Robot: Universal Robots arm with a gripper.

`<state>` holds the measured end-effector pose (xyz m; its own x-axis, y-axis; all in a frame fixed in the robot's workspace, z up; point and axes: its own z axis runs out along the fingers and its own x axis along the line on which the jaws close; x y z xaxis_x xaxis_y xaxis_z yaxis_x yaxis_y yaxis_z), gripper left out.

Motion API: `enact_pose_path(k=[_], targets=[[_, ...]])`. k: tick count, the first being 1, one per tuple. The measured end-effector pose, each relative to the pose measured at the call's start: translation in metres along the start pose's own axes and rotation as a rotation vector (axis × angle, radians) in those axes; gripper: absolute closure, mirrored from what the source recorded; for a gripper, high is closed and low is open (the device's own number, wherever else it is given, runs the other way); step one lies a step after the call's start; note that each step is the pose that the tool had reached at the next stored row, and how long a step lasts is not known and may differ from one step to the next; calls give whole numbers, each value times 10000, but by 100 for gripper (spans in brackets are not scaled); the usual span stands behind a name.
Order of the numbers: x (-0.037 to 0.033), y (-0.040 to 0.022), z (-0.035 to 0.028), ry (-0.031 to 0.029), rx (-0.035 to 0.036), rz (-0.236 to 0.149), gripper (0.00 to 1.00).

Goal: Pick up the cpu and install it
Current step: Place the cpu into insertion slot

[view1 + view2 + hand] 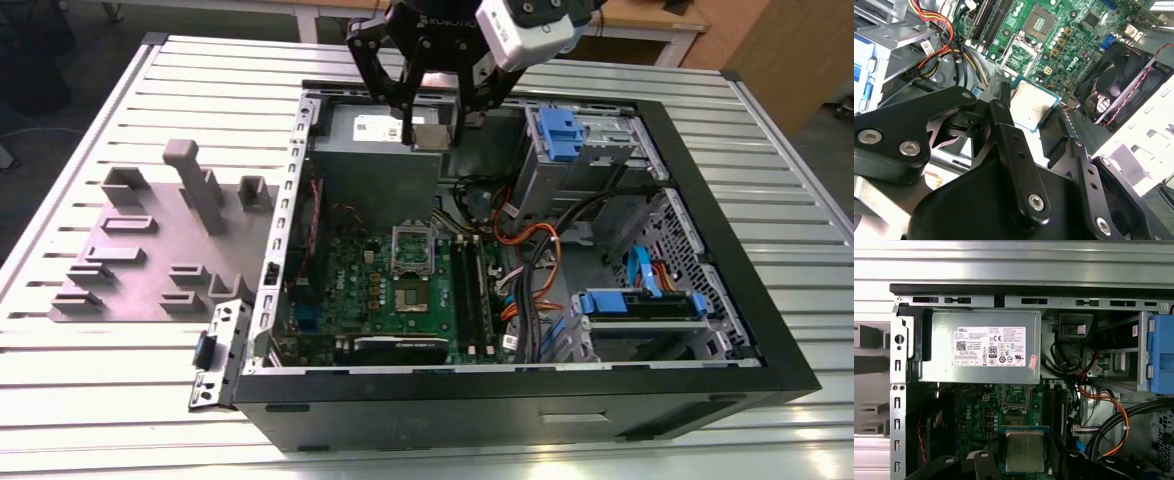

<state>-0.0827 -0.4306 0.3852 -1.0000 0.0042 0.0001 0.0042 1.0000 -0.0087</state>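
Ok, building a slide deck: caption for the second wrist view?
Gripper holding the cpu above the motherboard inside an open computer case.

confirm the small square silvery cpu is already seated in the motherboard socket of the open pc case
No. The small square silvery cpu is not seated; the fingers of the black gripper hold it above the green motherboard, as the second wrist view shows.

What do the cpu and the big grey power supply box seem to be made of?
The cpu: dull silvery metal top, judging by its soft sheen; the thin greenish rim looks like circuit board, though uncertain. The power supply box: probably matte grey sheet metal, with folded edges, bearing a white paper-like label.
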Motion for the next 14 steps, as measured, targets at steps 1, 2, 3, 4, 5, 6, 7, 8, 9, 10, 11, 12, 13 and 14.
enact_pose_path(k=[1, 2, 3, 4, 5, 6, 7, 8, 9, 10, 11, 12, 13, 14], targets=[[0, -5, 8, -1, -1, 0, 53], [1, -8, 17, -1, -3, 2, 53], [1, -10, 25, -1, -2, 2, 53], [1, -13, 34, -1, -2, 2, 53], [1, -15, 42, -1, -2, 1, 53], [0, -17, 50, -1, -2, 1, 53], [0, -20, 55, -1, -1, 1, 53], [0, -23, 60, 0, -1, 1, 53], [1, -26, 63, 0, 0, 1, 53], [1, -27, 63, 0, -1, 1, 53], [1, -27, 63, 0, -1, 2, 53], [1, -27, 64, 0, -1, 1, 53], [0, -27, 64, -1, -1, 1, 53], [0, -27, 65, -1, -2, 1, 53]])
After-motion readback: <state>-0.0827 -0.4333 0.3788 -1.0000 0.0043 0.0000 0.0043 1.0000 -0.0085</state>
